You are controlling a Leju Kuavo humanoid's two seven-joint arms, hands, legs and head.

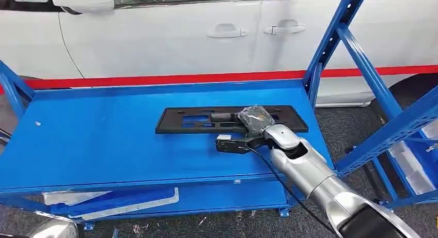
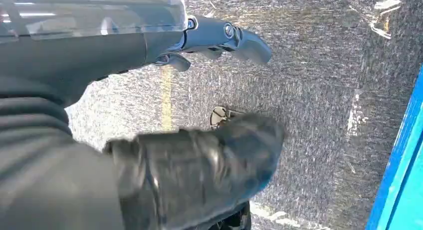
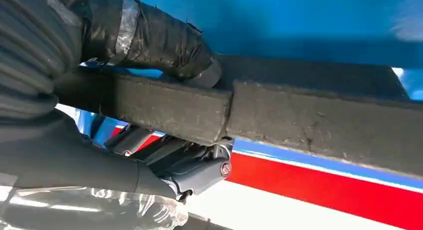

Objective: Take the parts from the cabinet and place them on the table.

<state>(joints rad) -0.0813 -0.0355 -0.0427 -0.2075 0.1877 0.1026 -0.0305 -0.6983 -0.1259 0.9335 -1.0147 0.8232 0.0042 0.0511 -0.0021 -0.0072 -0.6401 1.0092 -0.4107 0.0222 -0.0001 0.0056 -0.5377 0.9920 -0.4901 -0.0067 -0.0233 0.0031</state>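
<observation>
Your left hand (image 2: 199, 155) hangs low over grey speckled floor (image 2: 309, 90), thumb and fingers (image 2: 234, 38) apart with nothing between them; a blue frame edge (image 2: 399, 180) runs just beside it. Your right arm (image 1: 315, 176) reaches up from the lower right onto the blue shelf (image 1: 103, 140) of the cabinet. A small black block with a white label (image 1: 230, 144) is mounted on that wrist, a black cable trailing from it. Your right hand (image 1: 254, 119) sits on the near edge of the black part (image 1: 196, 119), a long flat plate with cut-out slots, held just above the shelf. The right wrist view shows the grip: the taped thumb (image 3: 154, 38) presses one face of the plate edge (image 3: 309, 120), the fingers (image 3: 189, 165) curl against the other, so the part is clamped between them. Under the shelf, on a lower level, white and blue flat panels (image 1: 119, 202) lie stacked at the left. Blue slanted uprights (image 1: 335, 36) rise at the right. Beyond the cabinet stands a white car (image 1: 206, 31), door handles visible, with a red stripe (image 1: 181, 79) just behind the shelf's far edge.
</observation>
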